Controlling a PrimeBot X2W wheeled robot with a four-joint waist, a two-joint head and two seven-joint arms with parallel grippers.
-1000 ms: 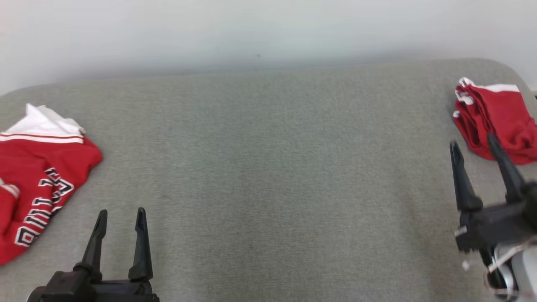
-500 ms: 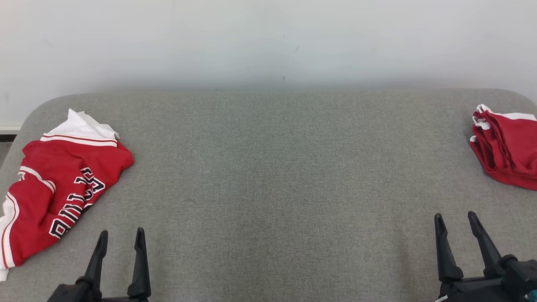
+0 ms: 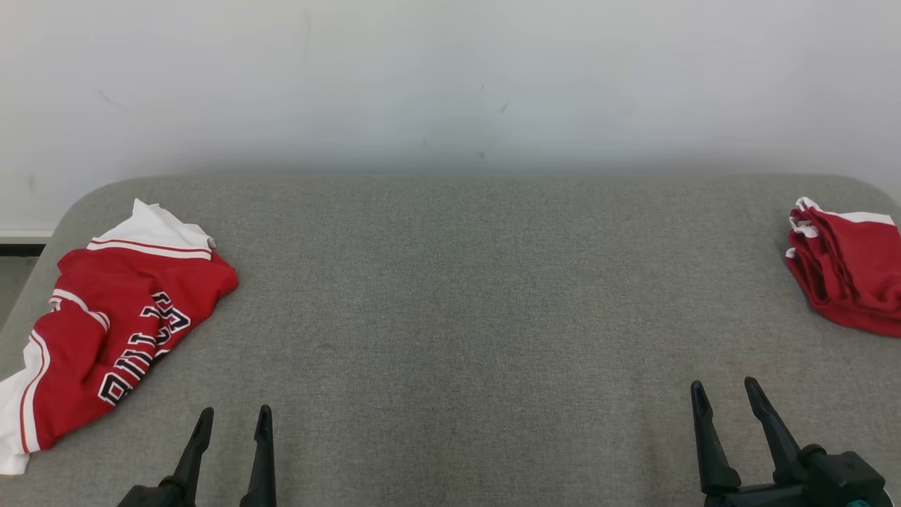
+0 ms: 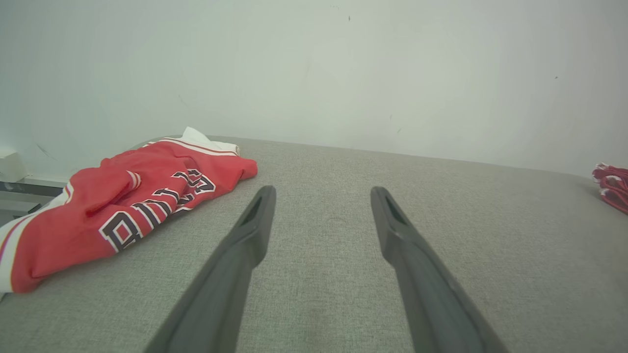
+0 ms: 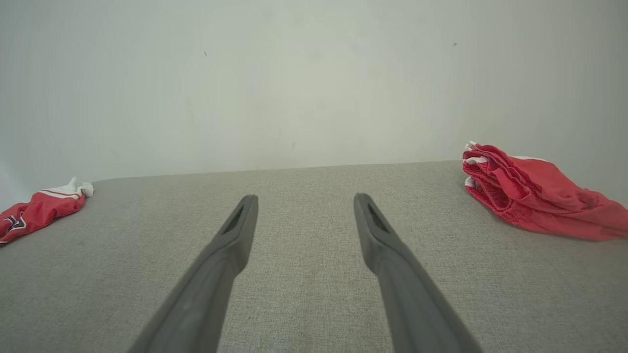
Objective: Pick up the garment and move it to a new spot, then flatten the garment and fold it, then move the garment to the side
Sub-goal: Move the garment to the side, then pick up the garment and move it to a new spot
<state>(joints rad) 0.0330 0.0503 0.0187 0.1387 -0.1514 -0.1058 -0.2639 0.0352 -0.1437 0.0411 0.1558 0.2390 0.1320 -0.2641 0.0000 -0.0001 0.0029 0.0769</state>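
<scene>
A crumpled red and white garment [image 3: 112, 331] with black lettering lies at the left end of the grey padded table [image 3: 450, 317]; it also shows in the left wrist view [image 4: 122, 206] and the right wrist view [image 5: 34, 211]. A second red garment [image 3: 852, 274], folded into a small stack, rests at the far right [image 5: 535, 196]. My left gripper [image 3: 234, 412] stands open near the front edge, right of the lettered garment, holding nothing [image 4: 322, 191]. My right gripper [image 3: 725, 385] is open too, well short of the folded stack [image 5: 305, 197].
A pale wall [image 3: 450, 84] rises straight behind the table's far edge. The table's corners are rounded, and the lettered garment reaches its left edge. Bare grey cloth stretches between the two garments.
The head camera has shifted, showing more wall. My right gripper has drawn back from the folded red stack toward the front edge. Both grippers stayed open.
</scene>
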